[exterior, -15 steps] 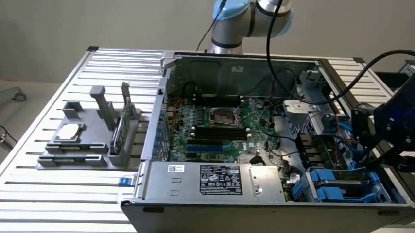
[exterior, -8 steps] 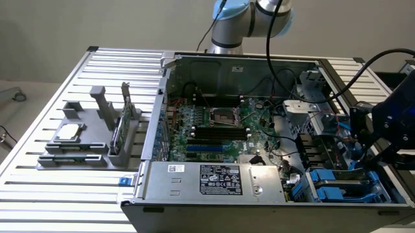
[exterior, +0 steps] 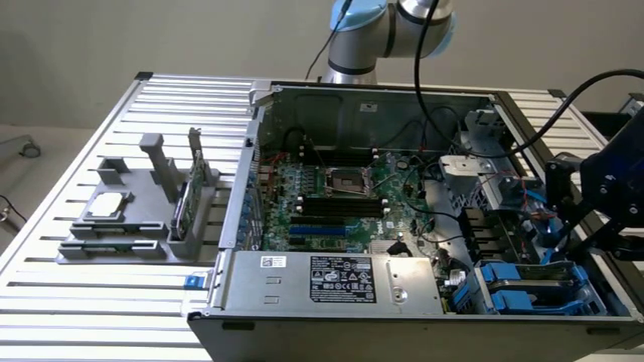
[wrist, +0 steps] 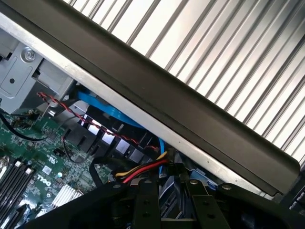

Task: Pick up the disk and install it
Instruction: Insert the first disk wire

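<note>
Sitting in the case (exterior: pixel 403 332), blue-railed disk (exterior: pixel 525 288), gripper (exterior: pixel 556 253) above.

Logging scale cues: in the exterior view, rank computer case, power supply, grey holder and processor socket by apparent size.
1. computer case
2. power supply and grey holder: too alike to rank, and the supply is nearer the camera
3. processor socket

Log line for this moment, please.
gripper: low at drive bay, case corner, exterior view's right | disk: blue-railed, in bay under gripper | grip: cannot tell
</note>
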Available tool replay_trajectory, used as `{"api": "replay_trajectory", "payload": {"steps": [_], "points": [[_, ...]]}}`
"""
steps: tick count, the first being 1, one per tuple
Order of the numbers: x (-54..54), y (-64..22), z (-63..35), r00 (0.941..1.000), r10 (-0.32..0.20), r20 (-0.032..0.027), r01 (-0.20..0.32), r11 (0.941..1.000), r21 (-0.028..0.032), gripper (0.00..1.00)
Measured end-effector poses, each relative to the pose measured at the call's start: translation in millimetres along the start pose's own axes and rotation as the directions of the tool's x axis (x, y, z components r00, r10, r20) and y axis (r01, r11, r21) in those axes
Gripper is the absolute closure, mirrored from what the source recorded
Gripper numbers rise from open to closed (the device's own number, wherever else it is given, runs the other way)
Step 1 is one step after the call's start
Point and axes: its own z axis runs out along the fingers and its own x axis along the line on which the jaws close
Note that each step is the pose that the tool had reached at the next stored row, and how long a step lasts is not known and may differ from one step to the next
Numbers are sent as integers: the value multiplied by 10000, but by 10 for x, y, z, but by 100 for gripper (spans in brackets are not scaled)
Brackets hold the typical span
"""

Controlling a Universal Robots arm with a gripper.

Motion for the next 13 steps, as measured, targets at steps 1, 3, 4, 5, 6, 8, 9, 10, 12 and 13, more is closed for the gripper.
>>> {"api": "replay_trajectory", "payload": {"steps": [1, 3, 4, 5, 6, 8, 9, 10, 12, 13], "points": [[0, 1, -12, 10000, 0, 0, 0, 10000, 0, 73], [0, 1, -23, 10000, 0, -1, 0, 10000, -1, 73], [0, 1, -24, 10000, 0, -2, 0, 10000, -1, 73], [-2, 0, -26, 10000, -1, 1, 1, 10000, 0, 73], [-5, -2, -26, 10000, -1, 1, 1, 10000, 0, 73], [-17, -9, -27, 10000, -1, 0, 1, 10000, 1, 73], [-24, -13, -27, 10000, -1, 0, 1, 10000, 3, 73], [-31, -18, -27, 10000, 0, -2, 0, 10000, 3, 73], [-43, -26, -28, 10000, 0, -2, 0, 10000, 4, 73], [-47, -29, -28, 10000, 0, -2, 0, 10000, 4, 73]]}}
